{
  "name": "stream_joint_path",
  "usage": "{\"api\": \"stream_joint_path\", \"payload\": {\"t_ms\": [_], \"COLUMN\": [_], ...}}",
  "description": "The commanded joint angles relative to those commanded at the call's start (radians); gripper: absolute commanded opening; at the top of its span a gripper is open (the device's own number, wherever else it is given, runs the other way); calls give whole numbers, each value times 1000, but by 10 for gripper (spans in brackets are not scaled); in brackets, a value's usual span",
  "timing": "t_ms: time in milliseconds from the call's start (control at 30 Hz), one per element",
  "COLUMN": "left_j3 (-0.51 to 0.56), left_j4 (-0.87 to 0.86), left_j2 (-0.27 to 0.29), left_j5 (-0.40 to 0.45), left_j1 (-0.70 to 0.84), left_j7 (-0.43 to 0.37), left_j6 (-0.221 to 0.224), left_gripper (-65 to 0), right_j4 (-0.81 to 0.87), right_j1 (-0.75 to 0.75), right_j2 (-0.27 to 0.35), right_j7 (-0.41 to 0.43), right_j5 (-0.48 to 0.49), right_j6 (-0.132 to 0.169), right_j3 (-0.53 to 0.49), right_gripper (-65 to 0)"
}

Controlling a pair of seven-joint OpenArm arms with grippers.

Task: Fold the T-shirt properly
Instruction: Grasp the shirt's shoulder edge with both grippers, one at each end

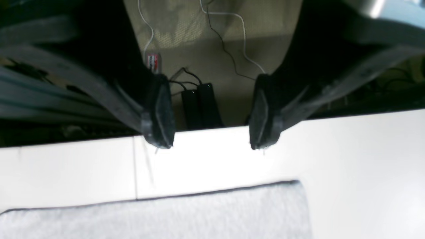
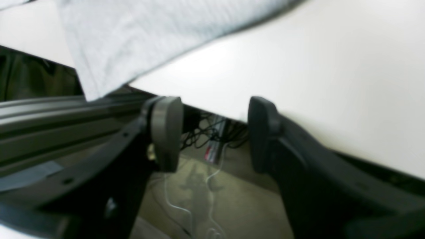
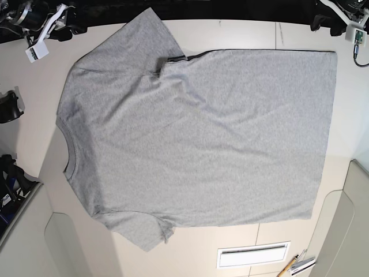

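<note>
The T-shirt lies flat on the white table, plain grey side up, with its collar to the left and its hem to the right. My left gripper hovers open over the table's far edge, just beyond a hem corner of the T-shirt; in the base view the left gripper is at the top right. My right gripper is open at the table edge beside a sleeve of the T-shirt, and shows at the top left as the right gripper. Neither holds anything.
The table edge runs just under the left fingertips, with the floor, cables and two black boxes beyond. A white slotted plate and a pencil lie at the near edge. A black fixture stands at the left.
</note>
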Motion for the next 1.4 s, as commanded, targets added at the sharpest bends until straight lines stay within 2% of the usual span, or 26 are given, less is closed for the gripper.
{"api": "stream_joint_path", "payload": {"t_ms": [100, 267, 400, 567, 767, 867, 1167, 1333, 1400], "left_j3": [0, 0, 0, 0, 0, -1, 0, 0, 0], "left_j4": [0, 0, -3, -85, -237, -286, -486, -507, -507], "left_j2": [-20, -32, -33, -34, -92, -121, -163, -166, -165], "left_j5": [0, 2, 2, 2, 1, 1, -44, -85, -85], "left_j1": [-6, -33, -52, -110, -209, -245, -356, -369, -371], "left_j7": [-2, 0, 3, 11, 18, 29, 63, 63, 63], "left_j6": [40, 40, 40, 40, 41, 66, 65, 31, 31], "left_gripper": [-197, -197, -197, -197, -197, -197, -197, -197, -197], "right_j4": [-26, -67, -93, -164, -197, -197, -198, -198, -198], "right_j1": [32, 90, 100, 137, 168, 167, 168, 168, 168], "right_j2": [-29, -58, -58, -60, -60, -60, -60, -60, -60], "right_j7": [0, 2, 5, 3, -1, 0, 0, 1, 1], "right_j5": [0, -1, 7, 38, 32, 33, 28, 26, 24], "right_j6": [1, 0, 1, 18, 18, 18, 18, 19, 19], "right_j3": [-1, -3, -3, -3, -44, -86, -174, -216, -245], "right_gripper": [-335, -335, -335, -335, -335, -335, -335, -335, -335]}}
